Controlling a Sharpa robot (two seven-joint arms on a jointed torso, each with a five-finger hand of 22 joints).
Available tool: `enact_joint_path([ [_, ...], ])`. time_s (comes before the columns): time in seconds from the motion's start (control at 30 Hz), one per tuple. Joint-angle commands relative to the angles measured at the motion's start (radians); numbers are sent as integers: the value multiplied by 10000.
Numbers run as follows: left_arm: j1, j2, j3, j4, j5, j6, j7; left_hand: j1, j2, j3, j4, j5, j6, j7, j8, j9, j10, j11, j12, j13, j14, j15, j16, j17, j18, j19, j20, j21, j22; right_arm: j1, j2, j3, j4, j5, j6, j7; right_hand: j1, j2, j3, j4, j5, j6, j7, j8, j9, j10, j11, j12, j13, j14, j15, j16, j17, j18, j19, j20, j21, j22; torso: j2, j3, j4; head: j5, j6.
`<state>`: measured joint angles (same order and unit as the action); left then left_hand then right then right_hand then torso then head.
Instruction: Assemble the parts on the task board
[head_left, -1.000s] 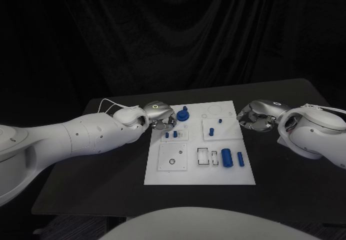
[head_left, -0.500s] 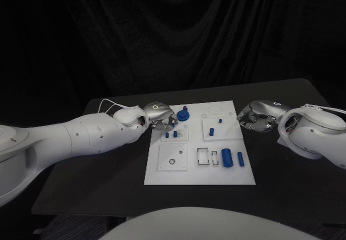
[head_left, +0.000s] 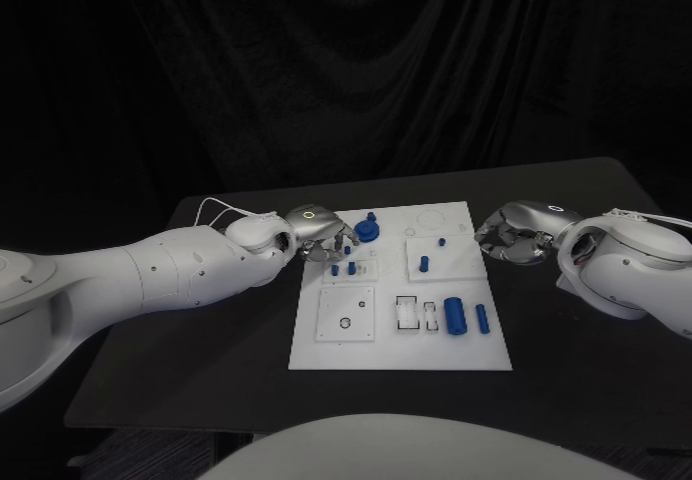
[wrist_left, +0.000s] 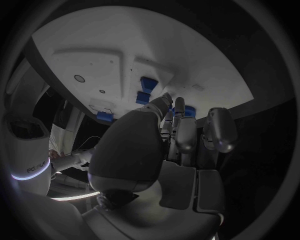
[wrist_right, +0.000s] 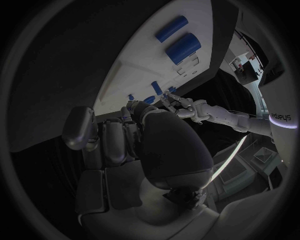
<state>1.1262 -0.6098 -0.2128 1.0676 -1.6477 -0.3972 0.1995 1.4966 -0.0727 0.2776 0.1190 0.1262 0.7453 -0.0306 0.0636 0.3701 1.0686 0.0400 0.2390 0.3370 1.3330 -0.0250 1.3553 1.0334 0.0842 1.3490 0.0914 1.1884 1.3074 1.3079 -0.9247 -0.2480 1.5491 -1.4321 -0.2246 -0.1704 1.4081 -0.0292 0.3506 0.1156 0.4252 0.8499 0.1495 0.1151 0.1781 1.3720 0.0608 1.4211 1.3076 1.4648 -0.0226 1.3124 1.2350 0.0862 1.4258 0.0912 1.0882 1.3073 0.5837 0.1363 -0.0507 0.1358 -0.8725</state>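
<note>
The white rectangular task board (head_left: 402, 343) lies in the middle of the black desk (head_left: 216, 370), and the small blue plastic parts are spread over it: a round blue knob-like part (head_left: 366, 231) near its far left corner, two short blue pegs (head_left: 343, 268) just below that, one blue peg (head_left: 424, 264) in the centre, and a thick blue cylinder (head_left: 453, 314) beside a thinner blue rod (head_left: 482, 318) on the near right. The left hand (head_left: 320, 238) hangs over the board's far left corner, close to the knob-like part and the two pegs; its fingers (wrist_left: 178, 131) look partly curled, and I cannot tell whether they pinch anything. The right hand (head_left: 511, 238) sits just off the board's right edge with fingers curled in, apparently on nothing. The main risk is crowding on the left: parts stand so close there that a reaching finger could tip a neighbour or nudge the board askew. The board's near half and the surrounding desk offer open room; the right hand has a clear path inward.
</note>
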Motion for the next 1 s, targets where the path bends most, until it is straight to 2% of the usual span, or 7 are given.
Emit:
enact_joint_path([
  [0.03,-12,-79,7,31,3,-416,-76,-92,-51,1,62,-42,-163,-50,-35,-74,-80,-6,-71,-3,-36,40,4,56,-26,-28,19,25,1550,-25,-28,5,27,-21,-36,-93,46,-90,26,-60,-3,75,18,-49,-14,-61,14,-53,103,50,78,-49,-22,90,-77,-22,-52,1353,-3,0,7,18,-2],
  [0.4,-10,-923,7,468,605,-2985,326,-48,-159,-244,337,23,-2966,-895,-134,-1422,-1626,267,-137,155,-819,215,-533,-995,162,-704,102,-1099,1269,1,-229,7,191,-21,-577,74,-106,-271,87,-76,-361,105,42,-85,-27,-1460,55,-1127,-1360,-95,115,-249,-241,168,-260,10,-535,1234,-1,-7,0,198,-2],
  [0.53,-4,-1458,7,844,2716,-3318,1457,-91,-76,-441,615,244,-2603,-612,-72,-1506,-3303,543,172,374,-4867,588,-3411,-4413,743,-4290,359,-5831,129,219,-309,8,313,-21,-738,96,-115,-544,247,-105,-732,177,63,-91,-21,-3943,86,-3332,-3908,-217,149,-395,-411,219,-382,43,-876,1157,1,-11,1,365,-2],
  [0.63,1,-1826,6,1137,4725,-2875,2649,-514,145,-704,1016,376,-1582,93,116,-1263,-5020,891,325,473,-7721,1460,-5811,-5456,269,-6793,699,-7562,-326,491,-303,8,375,-31,-676,60,55,-705,494,-230,-354,321,84,-38,7,-5523,123,-4850,-5354,-443,179,-731,-785,318,-610,59,-1478,1007,3,-16,-1,459,-2],
  [0.73,4,-2209,5,1540,6512,-2033,3675,-1023,444,-1201,1606,509,-1327,404,45,-1364,-6670,914,737,398,-9913,1515,-7758,-6666,115,-9104,603,-9459,-1243,764,-242,8,411,-241,-511,-4,221,-903,751,-448,361,416,112,-14,30,-5973,186,-5452,-5759,-797,230,-1136,-1203,432,-974,100,-2247,833,0,-26,10,520,-2],
  [0.87,6,-2684,5,2213,9048,-635,4789,-1352,873,-2101,1691,960,-1203,501,-2,-1595,-8214,462,1020,-792,-11784,945,-11026,-8912,598,-10850,646,-11299,-3067,960,-128,7,426,-826,-163,-43,193,-1039,813,-689,586,464,122,40,170,-6889,279,-6379,-6375,-1394,329,-1629,-1711,570,-1557,149,-3175,695,8,-47,13,613,-2],
  [1.0,9,-2931,4,2663,11413,959,5470,-1587,1214,-2822,1724,1703,-1757,583,-50,-1905,-9199,70,347,-1781,-12607,819,-12502,-9733,861,-11581,722,-11306,-4168,1002,65,7,273,-1309,332,5,185,-1048,813,-921,700,408,36,64,309,-7380,446,-6976,-6852,-1702,448,-1758,-1880,617,-1869,243,-3490,666,11,-80,76,584,-2],
])
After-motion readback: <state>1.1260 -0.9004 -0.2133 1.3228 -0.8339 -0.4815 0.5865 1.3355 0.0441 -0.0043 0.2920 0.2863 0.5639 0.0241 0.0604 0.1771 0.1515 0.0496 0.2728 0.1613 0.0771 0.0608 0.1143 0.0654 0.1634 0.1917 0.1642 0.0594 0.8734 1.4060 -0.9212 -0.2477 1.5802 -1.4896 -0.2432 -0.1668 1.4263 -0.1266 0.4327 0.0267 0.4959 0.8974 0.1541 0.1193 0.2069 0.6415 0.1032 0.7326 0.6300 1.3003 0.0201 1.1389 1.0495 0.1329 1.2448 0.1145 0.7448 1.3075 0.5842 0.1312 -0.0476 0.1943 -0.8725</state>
